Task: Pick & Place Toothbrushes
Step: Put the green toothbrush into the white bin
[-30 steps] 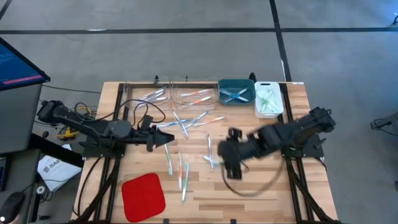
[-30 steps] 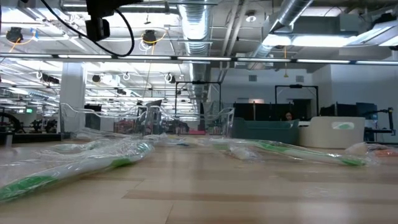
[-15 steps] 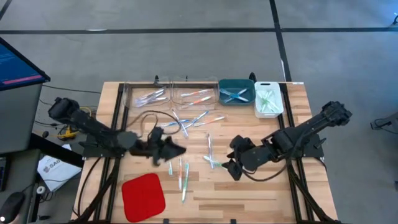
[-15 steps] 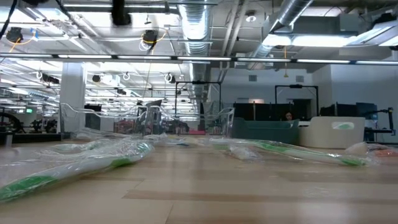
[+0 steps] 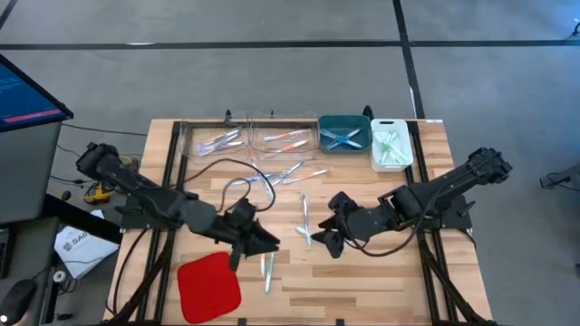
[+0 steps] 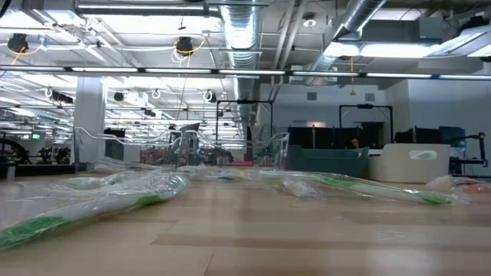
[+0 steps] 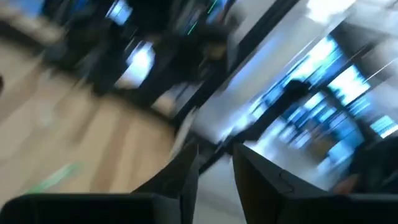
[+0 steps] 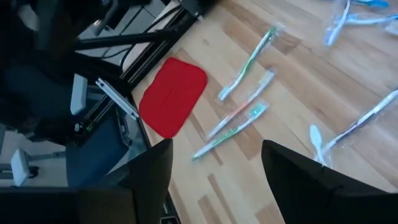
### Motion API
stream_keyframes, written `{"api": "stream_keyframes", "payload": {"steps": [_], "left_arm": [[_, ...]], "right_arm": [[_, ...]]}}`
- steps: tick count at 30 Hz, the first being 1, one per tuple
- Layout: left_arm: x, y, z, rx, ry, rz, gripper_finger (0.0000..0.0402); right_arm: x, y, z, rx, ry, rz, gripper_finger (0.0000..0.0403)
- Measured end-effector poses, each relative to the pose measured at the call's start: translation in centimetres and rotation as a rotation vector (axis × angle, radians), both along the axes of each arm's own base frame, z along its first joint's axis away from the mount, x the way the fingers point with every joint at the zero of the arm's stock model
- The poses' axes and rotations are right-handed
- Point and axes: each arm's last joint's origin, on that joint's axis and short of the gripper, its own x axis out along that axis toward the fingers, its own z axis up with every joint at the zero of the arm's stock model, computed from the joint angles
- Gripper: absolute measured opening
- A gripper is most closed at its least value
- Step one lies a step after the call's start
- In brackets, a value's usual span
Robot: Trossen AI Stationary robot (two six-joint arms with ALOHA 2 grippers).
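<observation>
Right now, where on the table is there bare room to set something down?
Bare wood lies right of the red pad along the near edge, and below the white bin. It is crowded mid-table, where loose toothbrushes lie.

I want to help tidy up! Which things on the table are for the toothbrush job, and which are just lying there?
For the job:
- loose toothbrushes on the wood
- clear bins, teal bin, white bin, already holding some
- left gripper and right gripper

Just lying about:
- red pad
- black cable
</observation>
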Motion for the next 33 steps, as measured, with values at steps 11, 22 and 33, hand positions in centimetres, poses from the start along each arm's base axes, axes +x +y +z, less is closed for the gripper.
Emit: {"api": "stream_keyframes", "payload": {"steps": [11, 22, 33], "left_arm": [[-1.1, 3.5, -3.6, -0.286, 0.703, 0.368, 0.0059], [0.1, 7.1, -11.5, -0.465, 1.132, 0.564, 0.0048], [0.3, 8.1, -12.8, -0.429, 1.182, 0.484, 0.0078]], "right_arm": [[0.0, 0.0, 0.0, 0.012, -0.005, -0.006, 0.0240], [0.4, -0.1, 0.5, 0.026, -0.065, -0.031, 0.0240], [0.5, -0.2, 0.5, 0.034, -0.069, -0.042, 0.0240]]}}
